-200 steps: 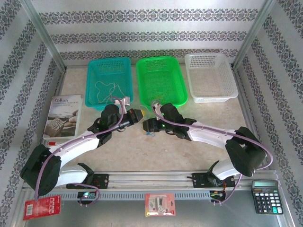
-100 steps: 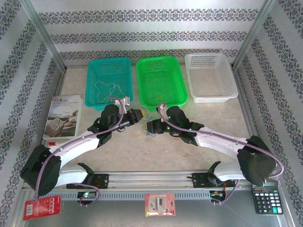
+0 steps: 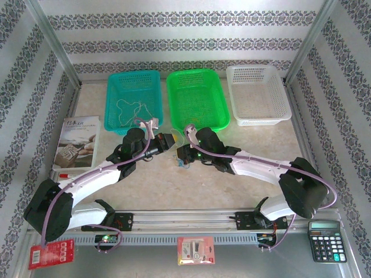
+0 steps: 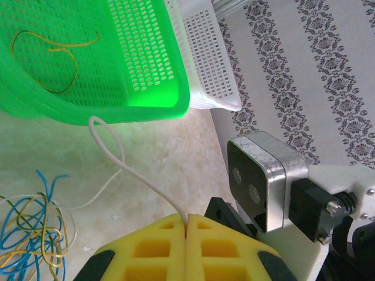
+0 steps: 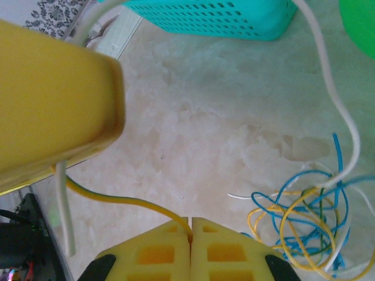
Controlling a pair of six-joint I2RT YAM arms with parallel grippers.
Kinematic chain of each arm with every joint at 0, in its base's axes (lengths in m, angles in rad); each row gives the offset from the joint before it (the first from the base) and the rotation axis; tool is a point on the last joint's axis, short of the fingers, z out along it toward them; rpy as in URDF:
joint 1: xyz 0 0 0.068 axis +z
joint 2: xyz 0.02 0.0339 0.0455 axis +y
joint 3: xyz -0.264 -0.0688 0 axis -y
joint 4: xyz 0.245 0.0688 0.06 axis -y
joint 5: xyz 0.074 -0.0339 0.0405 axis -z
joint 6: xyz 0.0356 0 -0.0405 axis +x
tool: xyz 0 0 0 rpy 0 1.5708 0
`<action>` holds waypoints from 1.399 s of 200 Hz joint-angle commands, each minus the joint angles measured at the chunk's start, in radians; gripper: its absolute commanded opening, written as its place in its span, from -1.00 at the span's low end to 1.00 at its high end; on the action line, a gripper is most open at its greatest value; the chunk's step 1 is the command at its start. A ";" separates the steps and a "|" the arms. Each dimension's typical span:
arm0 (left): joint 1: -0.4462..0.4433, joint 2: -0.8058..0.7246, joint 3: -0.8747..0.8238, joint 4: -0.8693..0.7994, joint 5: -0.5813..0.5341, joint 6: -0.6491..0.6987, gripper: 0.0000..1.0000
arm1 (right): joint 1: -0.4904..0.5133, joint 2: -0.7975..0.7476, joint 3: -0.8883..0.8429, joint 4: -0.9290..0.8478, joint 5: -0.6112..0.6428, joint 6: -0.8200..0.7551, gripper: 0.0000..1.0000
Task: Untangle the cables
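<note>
Presently the left gripper [image 4: 186, 227] is clenched on a white cable [image 4: 126, 167], which emerges at the seam of the pressed-together yellow pads [image 4: 146, 249]. From there the cord rises, turns in a narrow loop just below the green basket [image 4: 149, 102] and falls back to the table [image 4: 176, 152], running toward the tangle of blue and yellow cables [image 4: 29, 237]. The right gripper [image 5: 191, 229] is likewise clenched, grasping a yellow cable [image 5: 117, 202] at the seam of its own pads. That cord runs off to the left, beneath the yellow finger of the left gripper, which stands close above it in the right wrist view. The tangle lies loose on the table just beside the right gripper, with the white cable curving down into it. From above, the two grippers are close together at mid-table, in front of the gap between the teal basket [image 3: 133, 73] and the green basket, the tangle lying just nearer the arm bases. A cream cable [image 3: 128, 110] lies looped inside the teal basket. A yellow-orange cable [image 4: 53, 58] lies inside the green basket. A white basket [image 3: 261, 121] stands just beside the green one, on the right.
</note>
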 commanded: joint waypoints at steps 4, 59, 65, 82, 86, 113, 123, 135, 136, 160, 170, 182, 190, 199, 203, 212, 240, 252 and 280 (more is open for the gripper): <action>-0.009 -0.033 -0.002 -0.011 -0.009 -0.005 -1.00 | 0.011 -0.052 0.001 0.003 -0.004 0.008 -1.00; 0.006 -0.133 0.013 -0.166 -0.100 0.079 0.61 | 0.003 -0.180 -0.069 -0.029 0.009 0.033 -1.00; 0.008 -0.149 0.017 -0.194 -0.112 0.096 0.72 | -0.001 -0.189 -0.074 -0.028 0.009 0.037 -1.00; 0.015 -0.186 0.030 -0.258 -0.138 0.140 0.93 | -0.010 -0.207 -0.080 -0.027 0.009 0.046 -1.00; 0.016 -0.193 0.031 -0.268 -0.139 0.149 0.94 | -0.013 -0.209 -0.079 -0.027 0.007 0.048 -1.00; 0.017 -0.216 0.022 -0.301 -0.138 0.214 0.97 | -0.034 -0.216 -0.059 -0.024 -0.003 0.063 -1.00; 0.018 -0.220 0.004 -0.297 -0.137 0.246 0.97 | -0.044 -0.219 -0.046 -0.023 -0.007 0.074 -1.00; 0.018 -0.225 -0.024 -0.287 -0.136 0.285 0.94 | -0.055 -0.220 -0.029 -0.023 -0.012 0.087 -1.00; 0.017 -0.225 -0.025 -0.286 -0.135 0.286 0.94 | -0.056 -0.220 -0.028 -0.025 -0.013 0.088 -1.00; 0.017 -0.224 -0.073 -0.251 -0.095 0.353 0.76 | -0.080 -0.215 -0.004 -0.023 -0.032 0.118 -1.00; 0.016 -0.215 -0.084 -0.238 -0.066 0.372 0.67 | -0.086 -0.214 0.004 -0.023 -0.038 0.126 -1.00; 0.015 -0.199 -0.087 -0.235 -0.039 0.386 0.59 | -0.086 -0.214 0.012 -0.020 -0.044 0.135 -1.00; 0.014 -0.186 -0.084 -0.235 -0.027 0.395 0.56 | -0.087 -0.214 0.016 -0.017 -0.046 0.142 -1.00; 0.012 -0.171 -0.082 -0.235 -0.016 0.403 0.54 | -0.087 -0.215 0.022 -0.015 -0.048 0.149 -1.00; 0.011 -0.164 -0.080 -0.230 -0.014 0.405 0.53 | -0.087 -0.213 0.023 -0.014 -0.050 0.151 -1.00; 0.007 -0.149 -0.080 -0.223 -0.016 0.411 0.53 | -0.087 -0.215 0.029 -0.011 -0.054 0.157 -1.00; -0.003 -0.097 -0.072 -0.181 -0.013 0.424 0.51 | -0.087 -0.220 0.036 -0.005 -0.059 0.175 -1.00; -0.008 -0.072 -0.070 -0.152 -0.012 0.425 0.50 | -0.087 -0.223 0.041 -0.004 -0.058 0.182 -1.00; -0.031 -0.023 -0.062 -0.088 0.004 0.430 0.46 | -0.086 -0.230 0.054 -0.002 -0.058 0.197 -1.00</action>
